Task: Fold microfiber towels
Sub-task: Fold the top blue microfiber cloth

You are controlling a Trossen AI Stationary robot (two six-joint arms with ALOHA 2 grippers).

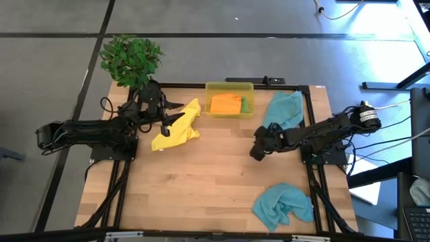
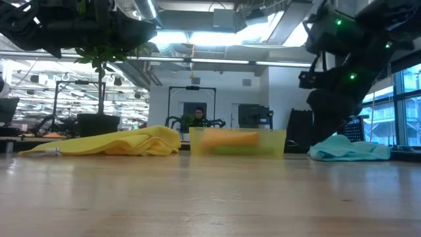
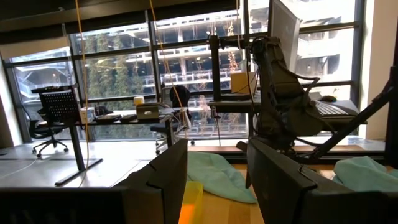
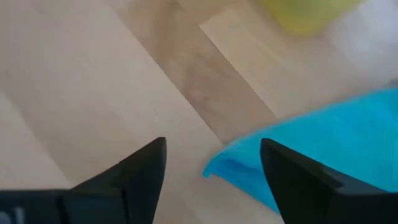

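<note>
1. The right gripper (image 1: 258, 149) is hanging over bare wood near the middle of the table (image 1: 201, 188), toward its right side, and its two fingers (image 4: 140, 171) are standing apart with nothing between them.
2. One teal towel (image 1: 283, 109) is lying bunched near the table's far right corner, just beside the right gripper; in the right wrist view its edge (image 4: 311, 158) is showing just beyond the spread fingers, not touching them.
3. The second teal towel (image 1: 283, 205) is sitting crumpled near the near right corner, well apart from both arms.
4. The left gripper (image 1: 163, 121) is hovering above the yellow towel (image 1: 178, 128), which is lying rumpled near the far edge, left of centre.
5. In the left wrist view the left fingers (image 3: 168, 180) are standing apart with an empty gap between them, raised and looking level across the table.
6. The translucent yellow bin (image 1: 230, 100) is sitting at the middle of the far edge, just beside the yellow towel.
7. The orange towel (image 1: 226, 103) is lying inside that bin, with a strip of the green towel (image 1: 244, 105) showing at its right side.
8. A potted plant (image 1: 131, 59) is standing by the far left corner.
9. In the low view a person (image 2: 198, 116) is sitting in the room behind the table.
</note>
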